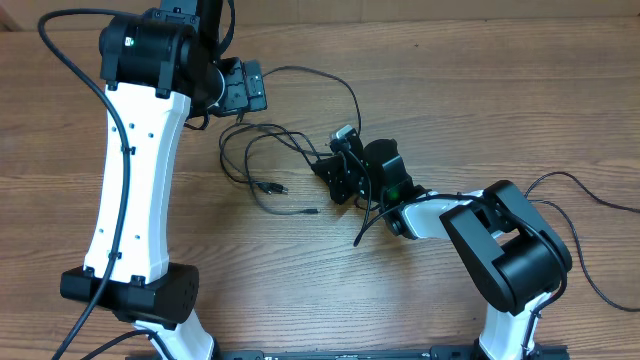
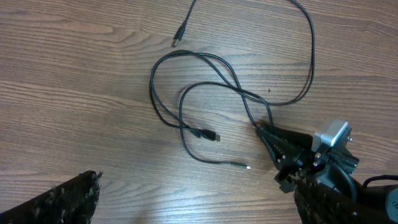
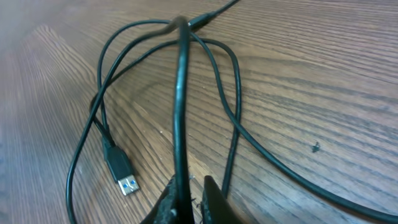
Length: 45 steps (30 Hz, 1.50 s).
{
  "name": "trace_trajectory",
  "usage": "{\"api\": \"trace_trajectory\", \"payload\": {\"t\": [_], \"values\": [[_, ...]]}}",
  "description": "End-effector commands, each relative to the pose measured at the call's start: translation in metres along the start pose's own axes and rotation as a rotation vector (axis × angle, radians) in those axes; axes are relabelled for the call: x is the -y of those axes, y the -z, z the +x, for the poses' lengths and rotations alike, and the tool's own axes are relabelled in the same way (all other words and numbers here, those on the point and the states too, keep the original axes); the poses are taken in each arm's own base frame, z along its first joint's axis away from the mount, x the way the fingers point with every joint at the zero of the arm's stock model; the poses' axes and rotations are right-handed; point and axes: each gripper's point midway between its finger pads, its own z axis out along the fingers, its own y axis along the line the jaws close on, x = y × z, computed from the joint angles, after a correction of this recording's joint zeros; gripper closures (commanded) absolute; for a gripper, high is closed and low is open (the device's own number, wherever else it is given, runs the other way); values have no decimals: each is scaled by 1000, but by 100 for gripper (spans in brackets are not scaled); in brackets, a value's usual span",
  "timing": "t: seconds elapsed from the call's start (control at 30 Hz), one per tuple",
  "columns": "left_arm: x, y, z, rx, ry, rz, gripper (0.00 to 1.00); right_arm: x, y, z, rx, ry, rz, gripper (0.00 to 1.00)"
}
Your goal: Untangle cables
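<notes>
Status: early. The cables (image 1: pixel 275 150) lie on the tabletop (image 1: pixel 470 70) as one bundle of overlapping loops, except for one cord lying clear of the others. In the left wrist view, two loops cross just ahead of the right gripper (image 2: pixel 263 129). One long strand arcs away past it.

Three free ends show:
- a USB plug (image 2: pixel 209 134) inside the loops, near the right gripper
- a thin pin plug (image 2: pixel 241 165), nearer to the right gripper than the USB plug
- a third plug (image 2: pixel 178 36), well apart from the right gripper, beyond the loops

Judgement: one cord is already apart, but the rest of the separating is left to do.

Right gripper: clenched on a single strand. The right wrist view shows that cord running straight out from between its jaws toward the crossing point. It looks raised off the tabletop close to the jaws. The other strands lie flat on either side of the held one, and the USB plug sits just beside the right gripper without touching it.

Left gripper (image 1: pixel 243 88): released, jaws spread wide, holding nothing. It sits across the loops from the right gripper, at the far side of the bundle. A strand passes close by it, but I cannot tell whether they touch.

Judgement: with one strand pinned by the right gripper, the bundle is anchored at that end only.
</notes>
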Motion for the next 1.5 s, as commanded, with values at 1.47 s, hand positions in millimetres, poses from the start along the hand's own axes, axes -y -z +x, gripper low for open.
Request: {"api": "trace_trajectory", "payload": {"t": [1.47], "values": [[-2, -6, -1, -13, 15, -3, 0, -79, 357, -294, 495, 127, 433, 96]]}}
